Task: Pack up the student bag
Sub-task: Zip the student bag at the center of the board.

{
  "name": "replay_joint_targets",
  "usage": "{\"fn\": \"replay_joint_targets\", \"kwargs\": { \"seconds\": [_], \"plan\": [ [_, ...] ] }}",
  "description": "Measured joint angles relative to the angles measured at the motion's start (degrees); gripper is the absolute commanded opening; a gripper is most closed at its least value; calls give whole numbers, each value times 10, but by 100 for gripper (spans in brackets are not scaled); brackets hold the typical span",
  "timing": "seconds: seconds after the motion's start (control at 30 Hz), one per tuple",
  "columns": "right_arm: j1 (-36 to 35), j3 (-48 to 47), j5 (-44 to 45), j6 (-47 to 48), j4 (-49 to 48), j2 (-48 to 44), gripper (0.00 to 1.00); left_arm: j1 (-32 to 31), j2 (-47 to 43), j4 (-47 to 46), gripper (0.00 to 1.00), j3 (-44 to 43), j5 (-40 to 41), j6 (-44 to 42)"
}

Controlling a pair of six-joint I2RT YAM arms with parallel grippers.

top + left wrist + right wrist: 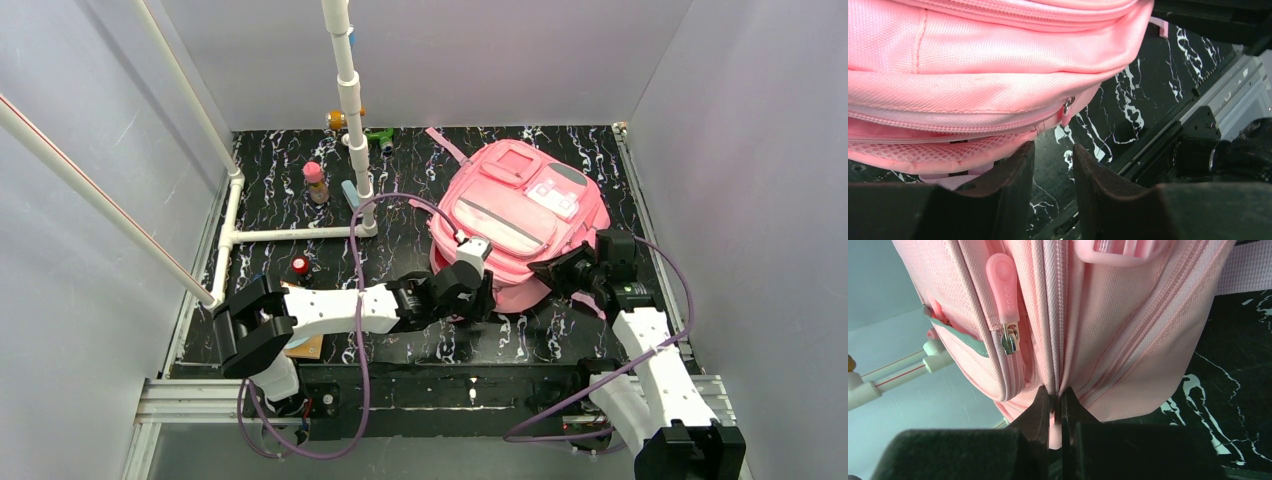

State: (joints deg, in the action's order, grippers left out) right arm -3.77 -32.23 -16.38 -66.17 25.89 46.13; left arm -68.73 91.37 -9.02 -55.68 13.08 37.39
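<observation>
The student bag (520, 205) is a large pink backpack lying on the black marbled table, right of the middle. My right gripper (1055, 397) is at its near right edge, shut on a fold of the pink fabric beside a zip seam; a pink zip pull (1004, 287) hangs just left of that. My left gripper (1054, 150) sits at the bag's near left corner, its jaws a little apart with only table showing between them. Its left fingertip (1020, 160) lies just under the bag's mesh pocket (933, 150). A small metal zip pull (1068, 105) hangs above the gap.
A white pipe frame (350, 100) stands left of the bag. Near it are a pink-capped bottle (316, 183), a red-capped item (300, 265), and orange (338, 120) and green (380, 135) items at the back. Grey walls close in both sides. The table's metal rail (450, 392) runs along the near edge.
</observation>
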Motion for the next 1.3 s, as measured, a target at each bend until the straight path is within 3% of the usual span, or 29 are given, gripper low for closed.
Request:
{"fn": "replay_joint_targets", "kwargs": {
  "seconds": [0.23, 0.57, 0.8, 1.03, 1.3],
  "plan": [
    [0, -25, 0, -23, 11, 23, 1, 0, 41, 40, 52, -68, 12, 27],
    [0, -33, 9, -36, 19, 23, 1, -8, 83, 94, 45, -128, 84, 42],
    [-1, -38, 30, -40, 39, 8, 1, -14, 126, 137, 28, -182, 143, 54],
    [-1, -50, 47, -24, 58, 5, 1, -16, 130, 151, 0, -192, 161, 41],
    [-9, -113, 66, 86, 109, 43, 1, -21, 80, 136, 0, -154, 142, -31]
  ]
}}
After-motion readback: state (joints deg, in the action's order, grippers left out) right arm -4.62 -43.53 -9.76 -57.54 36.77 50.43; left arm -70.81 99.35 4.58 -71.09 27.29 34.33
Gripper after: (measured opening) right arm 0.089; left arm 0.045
